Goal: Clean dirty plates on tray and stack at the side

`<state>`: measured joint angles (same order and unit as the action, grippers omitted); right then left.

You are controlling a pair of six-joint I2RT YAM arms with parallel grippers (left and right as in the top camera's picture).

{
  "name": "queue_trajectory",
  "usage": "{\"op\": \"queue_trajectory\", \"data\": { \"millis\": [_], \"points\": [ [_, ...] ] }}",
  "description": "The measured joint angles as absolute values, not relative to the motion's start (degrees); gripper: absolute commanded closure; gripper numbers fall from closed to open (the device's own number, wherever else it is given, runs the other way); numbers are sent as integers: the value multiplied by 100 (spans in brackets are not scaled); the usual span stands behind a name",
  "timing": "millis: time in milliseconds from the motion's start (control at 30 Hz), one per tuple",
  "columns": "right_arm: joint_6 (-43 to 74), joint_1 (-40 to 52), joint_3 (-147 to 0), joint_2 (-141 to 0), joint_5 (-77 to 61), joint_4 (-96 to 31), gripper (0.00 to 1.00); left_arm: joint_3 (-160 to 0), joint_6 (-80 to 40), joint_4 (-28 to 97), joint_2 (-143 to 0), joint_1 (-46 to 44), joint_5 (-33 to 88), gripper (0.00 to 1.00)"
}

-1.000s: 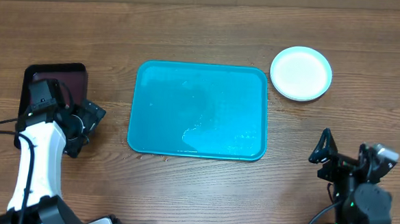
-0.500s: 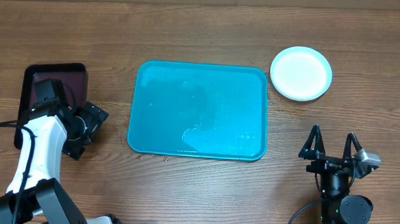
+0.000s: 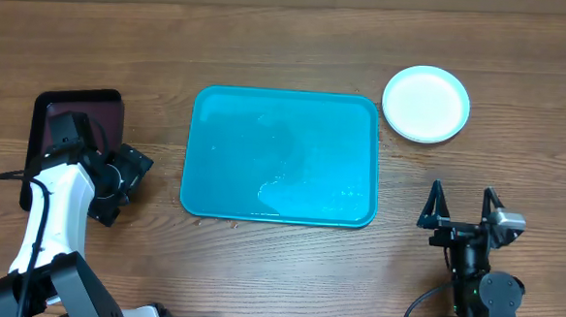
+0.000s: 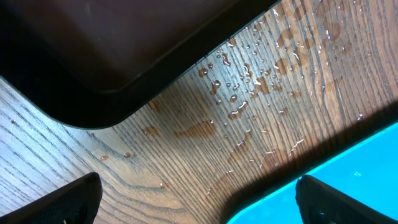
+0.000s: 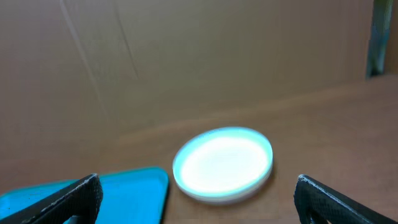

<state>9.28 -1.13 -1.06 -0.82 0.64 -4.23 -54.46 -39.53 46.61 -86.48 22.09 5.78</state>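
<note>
The turquoise tray (image 3: 281,156) lies in the middle of the table with a wet film on it and no plate in it. The plates (image 3: 426,104) sit beyond its far right corner as one round whitish pile with a pale mint rim. In the right wrist view the plates (image 5: 222,163) show layered edges. My right gripper (image 3: 463,209) hovers open near the front edge, pointing at the pile, with nothing between its fingers. My left gripper (image 3: 126,181) is open and empty over the wet wood left of the tray.
A smaller dark maroon-black tray (image 3: 76,119) lies at the far left, and its corner (image 4: 93,56) is close under my left gripper (image 4: 199,208). Water drops (image 4: 249,81) speckle the wood between it and the turquoise tray's corner (image 4: 354,180).
My right arm has swung round and straightened, so its open fingers now face the plates. The left arm shifted slightly and then held still. Tray and plates have not moved.
</note>
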Motion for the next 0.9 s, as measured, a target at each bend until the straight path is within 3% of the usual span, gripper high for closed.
{"op": "queue_trajectory", "data": {
  "millis": [900],
  "points": [
    [875,-115,-106,-80,21,-515,0,-5446,-3953,4661,-8648,2209,578,0]
  ]
}}
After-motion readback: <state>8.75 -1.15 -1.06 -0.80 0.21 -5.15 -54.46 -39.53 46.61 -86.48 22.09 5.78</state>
